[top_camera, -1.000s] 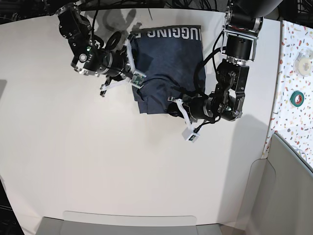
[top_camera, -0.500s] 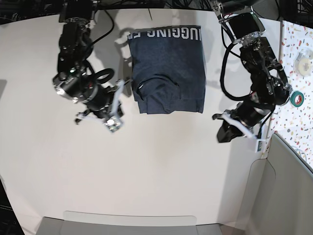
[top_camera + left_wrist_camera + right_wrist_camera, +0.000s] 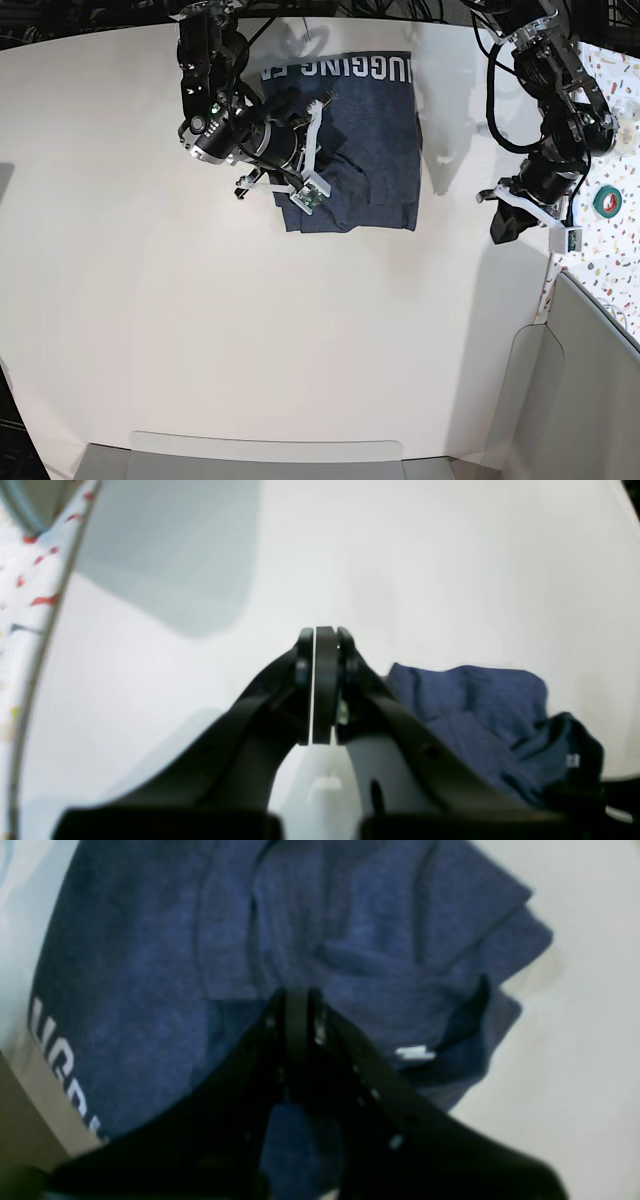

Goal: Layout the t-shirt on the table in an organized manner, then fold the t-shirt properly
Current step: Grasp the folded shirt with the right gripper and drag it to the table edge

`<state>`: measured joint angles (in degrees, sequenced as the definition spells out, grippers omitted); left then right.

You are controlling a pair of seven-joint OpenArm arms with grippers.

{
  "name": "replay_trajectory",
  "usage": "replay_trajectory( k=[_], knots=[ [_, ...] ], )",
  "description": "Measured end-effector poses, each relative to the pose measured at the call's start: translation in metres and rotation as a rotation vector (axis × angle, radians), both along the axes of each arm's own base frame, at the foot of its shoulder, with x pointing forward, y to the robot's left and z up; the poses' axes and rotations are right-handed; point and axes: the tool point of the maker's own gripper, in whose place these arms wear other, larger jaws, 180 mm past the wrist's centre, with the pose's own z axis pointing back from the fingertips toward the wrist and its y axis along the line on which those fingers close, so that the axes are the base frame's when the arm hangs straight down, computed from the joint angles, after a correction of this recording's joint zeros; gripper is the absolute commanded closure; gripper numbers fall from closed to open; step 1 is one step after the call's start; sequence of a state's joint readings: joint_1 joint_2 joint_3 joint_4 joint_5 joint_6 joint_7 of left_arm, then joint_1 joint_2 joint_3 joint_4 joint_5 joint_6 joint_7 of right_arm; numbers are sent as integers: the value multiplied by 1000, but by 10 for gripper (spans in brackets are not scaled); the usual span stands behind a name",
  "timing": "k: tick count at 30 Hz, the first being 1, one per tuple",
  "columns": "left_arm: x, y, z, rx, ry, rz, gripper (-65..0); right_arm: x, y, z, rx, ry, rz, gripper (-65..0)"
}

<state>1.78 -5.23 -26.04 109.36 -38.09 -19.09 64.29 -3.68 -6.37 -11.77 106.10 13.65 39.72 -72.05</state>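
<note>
The t-shirt (image 3: 365, 140) lies folded into a rough rectangle at the far middle of the white table (image 3: 250, 340), its white block lettering (image 3: 345, 68) along the far edge. The near part of the fold is rumpled, with the collar and a small white label (image 3: 414, 1053) showing in the right wrist view.

The right gripper (image 3: 312, 150) is over the shirt's left half. In its wrist view (image 3: 296, 1015) the two dark fingers stand pressed together with no gap between them and nothing pinched; whether the tips touch the cloth cannot be told.

The left gripper (image 3: 505, 222) is well apart from the shirt, over bare table near the terrazzo-patterned strip (image 3: 610, 150), where a green tape roll (image 3: 606, 200) lies. In the left wrist view (image 3: 320, 680) its jaws are closed pad to pad, holding nothing, with the shirt's rumpled edge (image 3: 480, 715) off to one side.
</note>
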Motion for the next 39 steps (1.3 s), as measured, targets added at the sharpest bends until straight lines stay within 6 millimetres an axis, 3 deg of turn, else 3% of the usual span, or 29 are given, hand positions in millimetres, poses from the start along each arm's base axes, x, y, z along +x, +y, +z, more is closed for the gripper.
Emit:
replay_trajectory(
  k=[6, 15, 19, 23, 28, 34, 39],
  knots=[
    [0, -2, -1, -10, -1, 2, 0, 5, 29, 2, 156, 69, 57, 0],
    [-2, -1, -3, -6, 5, 4, 0, 9, 34, 6, 186, 78, 72, 0],
    [-3, 0, -4, -4, 9, 3, 0, 2, 27, -17, 129, 164, 90, 0],
    [-3, 0, -4, -2, 10, 4, 0, 6, -3, -40, 60, 209, 82, 0],
    [-3, 0, -4, -3, 10, 5, 0, 20, -41, -45, 13, 188, 63, 0],
    [-3, 0, -4, -5, 9, 5, 0, 37, -120, -45, -124, 142, 23, 0],
    [-3, 0, -4, -4, 9, 5, 0, 47, -187, -44, -379, 92, 51, 0]
  ],
)
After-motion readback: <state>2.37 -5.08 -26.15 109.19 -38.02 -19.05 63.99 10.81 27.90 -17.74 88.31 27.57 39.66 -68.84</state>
